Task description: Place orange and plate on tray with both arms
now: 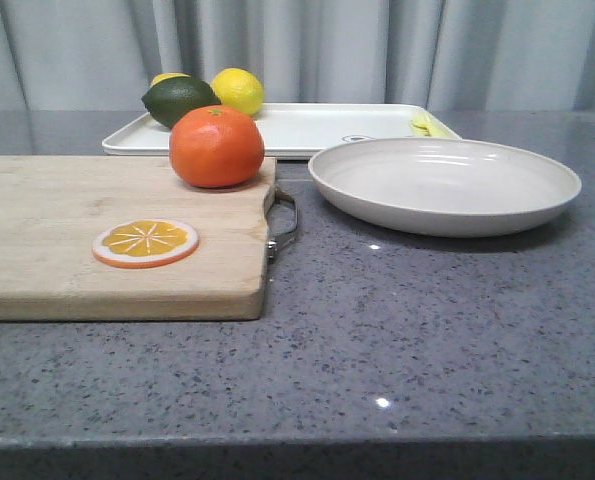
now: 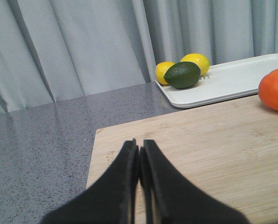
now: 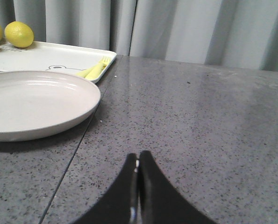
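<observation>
The orange [image 1: 217,146] sits at the far right corner of the wooden cutting board [image 1: 67,250]; it also shows in the left wrist view [image 2: 275,88]. The off-white plate [image 1: 444,184] lies on the grey table to the board's right, and shows in the right wrist view [image 3: 31,103]. The white tray [image 1: 307,127] lies behind both, also in the wrist views [image 2: 232,79] [image 3: 50,56]. My left gripper [image 2: 139,145] is shut and empty over the board's near left part. My right gripper [image 3: 138,157] is shut and empty over bare table beside the plate. Neither gripper shows in the front view.
A dark green lime [image 1: 179,100] and two yellow lemons [image 1: 238,90] lie at the tray's left end. A small yellow fork [image 1: 427,124] lies at its right end. A flat orange slice [image 1: 145,242] lies on the board. A metal handle [image 1: 285,222] sticks out of the board's right side. Grey curtains hang behind.
</observation>
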Tool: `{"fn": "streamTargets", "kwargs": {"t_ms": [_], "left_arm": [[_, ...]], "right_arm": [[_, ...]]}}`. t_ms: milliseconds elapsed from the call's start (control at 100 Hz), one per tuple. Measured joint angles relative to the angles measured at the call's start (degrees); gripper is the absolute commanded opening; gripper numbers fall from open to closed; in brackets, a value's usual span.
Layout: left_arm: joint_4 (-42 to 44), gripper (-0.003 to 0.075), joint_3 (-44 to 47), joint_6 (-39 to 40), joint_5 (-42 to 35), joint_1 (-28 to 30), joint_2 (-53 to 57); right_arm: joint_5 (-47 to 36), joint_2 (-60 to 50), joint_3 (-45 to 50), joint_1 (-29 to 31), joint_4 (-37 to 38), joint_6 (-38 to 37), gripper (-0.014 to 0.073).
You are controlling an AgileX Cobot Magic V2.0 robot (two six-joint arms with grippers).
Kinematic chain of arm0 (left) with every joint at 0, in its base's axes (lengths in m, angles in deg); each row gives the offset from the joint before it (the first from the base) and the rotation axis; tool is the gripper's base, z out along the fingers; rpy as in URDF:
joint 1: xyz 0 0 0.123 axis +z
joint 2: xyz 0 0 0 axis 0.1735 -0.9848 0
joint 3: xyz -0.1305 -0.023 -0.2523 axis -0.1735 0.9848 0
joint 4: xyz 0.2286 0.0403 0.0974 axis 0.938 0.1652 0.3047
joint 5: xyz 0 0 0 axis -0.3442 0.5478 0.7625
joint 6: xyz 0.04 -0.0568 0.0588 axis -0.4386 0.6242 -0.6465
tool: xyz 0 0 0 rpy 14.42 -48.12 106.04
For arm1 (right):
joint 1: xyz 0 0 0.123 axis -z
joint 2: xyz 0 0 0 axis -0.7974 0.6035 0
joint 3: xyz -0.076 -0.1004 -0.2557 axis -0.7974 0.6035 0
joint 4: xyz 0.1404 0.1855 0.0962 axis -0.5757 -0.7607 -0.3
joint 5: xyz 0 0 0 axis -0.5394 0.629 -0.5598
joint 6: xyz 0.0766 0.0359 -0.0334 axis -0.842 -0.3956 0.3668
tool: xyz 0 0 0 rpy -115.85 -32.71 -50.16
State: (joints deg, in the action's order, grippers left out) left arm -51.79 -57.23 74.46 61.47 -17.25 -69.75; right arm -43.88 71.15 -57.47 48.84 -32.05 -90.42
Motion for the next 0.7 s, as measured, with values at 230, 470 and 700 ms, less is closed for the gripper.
{"fn": "streamTargets", "kwargs": {"t_ms": [230, 470, 700], "left_arm": [[0.00, -0.0020, 0.00, 0.00, 0.00, 0.00, 0.00], [0.00, -0.0020, 0.00, 0.00, 0.00, 0.00, 0.00], [0.00, -0.0020, 0.00, 0.00, 0.00, 0.00, 0.00]], "right_arm": [[0.00, 0.00, 0.00, 0.00, 0.00, 0.00, -0.0102], [0.00, 0.00, 0.00, 0.00, 0.00, 0.00, -0.0102], [-1.25, 0.00, 0.00, 0.00, 0.00, 0.00, -0.0102]]}}
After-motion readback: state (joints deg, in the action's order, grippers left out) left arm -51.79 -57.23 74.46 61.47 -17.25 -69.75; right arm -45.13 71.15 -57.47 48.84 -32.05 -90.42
